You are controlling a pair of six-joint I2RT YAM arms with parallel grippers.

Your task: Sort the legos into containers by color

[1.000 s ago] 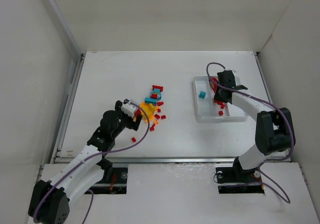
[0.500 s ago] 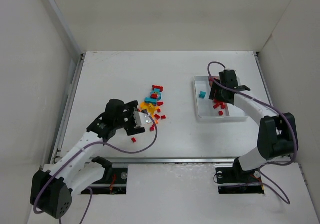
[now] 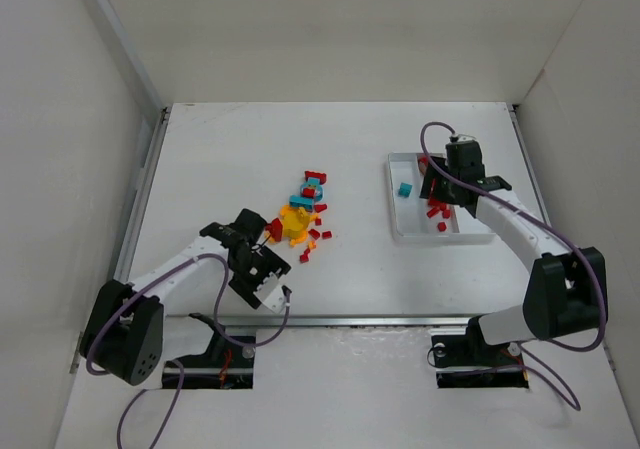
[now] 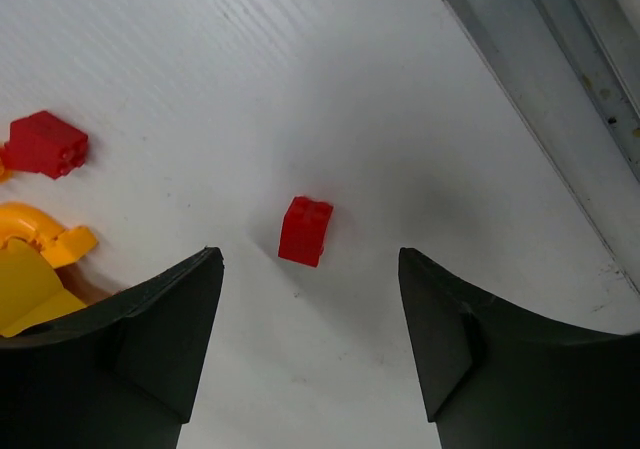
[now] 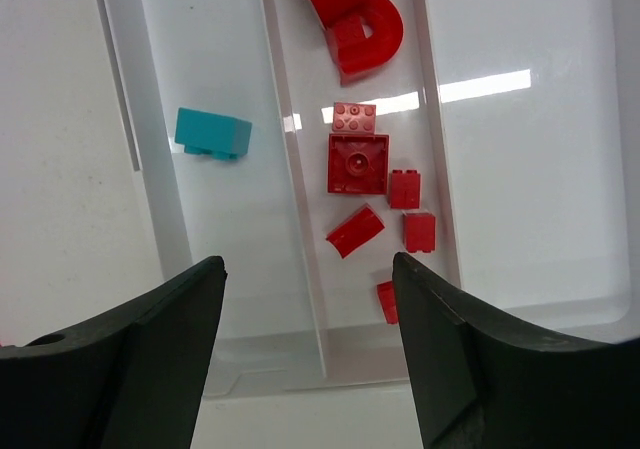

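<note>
The legos lie in a loose pile (image 3: 305,209) of red, yellow, orange and teal pieces at the table's middle. One red brick (image 4: 304,231) lies alone on the table, just ahead of the gap of my open left gripper (image 4: 310,259), which hangs near the front edge (image 3: 258,269). My right gripper (image 5: 310,264) is open with nothing in it above the white tray (image 3: 440,235). Of the tray's containers, the left one holds a teal brick (image 5: 212,133) and the middle one holds several red pieces (image 5: 358,163).
Another red brick (image 4: 45,143) and curved orange-yellow pieces (image 4: 35,259) sit right of the left gripper. A metal rail (image 4: 560,79) runs along the table's near edge. White walls enclose the table on three sides.
My left gripper has swung from the pile toward the near edge and now hangs over the lone red brick. The right gripper has shifted slightly over the tray.
</note>
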